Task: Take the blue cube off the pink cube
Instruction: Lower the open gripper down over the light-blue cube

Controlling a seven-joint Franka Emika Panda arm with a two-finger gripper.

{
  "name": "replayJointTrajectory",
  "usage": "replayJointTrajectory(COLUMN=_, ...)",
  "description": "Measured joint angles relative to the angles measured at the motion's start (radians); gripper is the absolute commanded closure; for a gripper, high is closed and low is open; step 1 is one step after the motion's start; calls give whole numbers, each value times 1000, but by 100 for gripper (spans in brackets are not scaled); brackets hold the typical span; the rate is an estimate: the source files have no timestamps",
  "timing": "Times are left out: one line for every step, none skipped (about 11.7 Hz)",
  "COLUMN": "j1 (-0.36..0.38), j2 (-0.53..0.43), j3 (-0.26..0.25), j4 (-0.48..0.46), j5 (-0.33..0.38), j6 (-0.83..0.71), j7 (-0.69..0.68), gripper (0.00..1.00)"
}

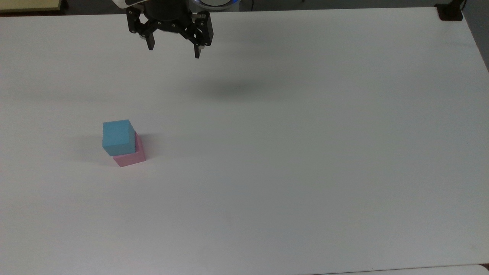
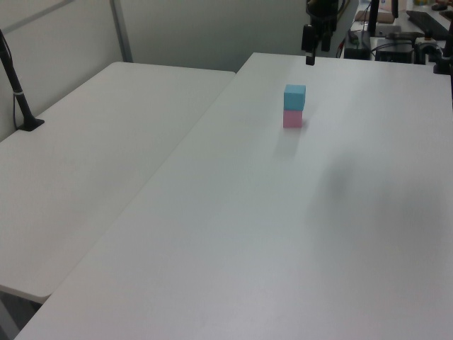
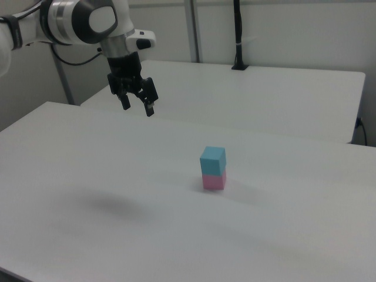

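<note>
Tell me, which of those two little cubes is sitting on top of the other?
The blue cube is on top. It rests on the pink cube, which stands on the white table. The gripper hangs open, well away from both.
</note>
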Motion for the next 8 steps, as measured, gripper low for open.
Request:
replayJointTrajectory(j1=0, j2=0, j3=-1, j4=0, j5=0, j6=0, j7=0, gripper=0)
replayJointTrajectory(j1=0, j2=0, j3=-3, j4=0, j5=0, j6=0, j7=-79, gripper=0)
replayJointTrajectory(j1=-1, j2=0, j3=-10, j4=0, j5=1, j6=0, j7=-137, gripper=0)
replayJointTrajectory(j1=-3, j2=0, j3=-14, j4=0, j5=1, j6=0, j7=-162, gripper=0)
replayJointTrajectory(j1=-4, j2=0, j3=-15, j4=0, j5=1, j6=0, j7=-168, gripper=0)
replayJointTrajectory(j1=-4, j2=0, j3=-15, j4=0, j5=1, j6=0, j7=-173, gripper=0)
replayJointTrajectory(j1=-4, j2=0, j3=-15, j4=0, j5=1, j6=0, j7=-176, gripper=0)
replayJointTrajectory(j1=-8, j2=3, j3=-16, j4=0, j5=1, j6=4, j7=-186, gripper=0)
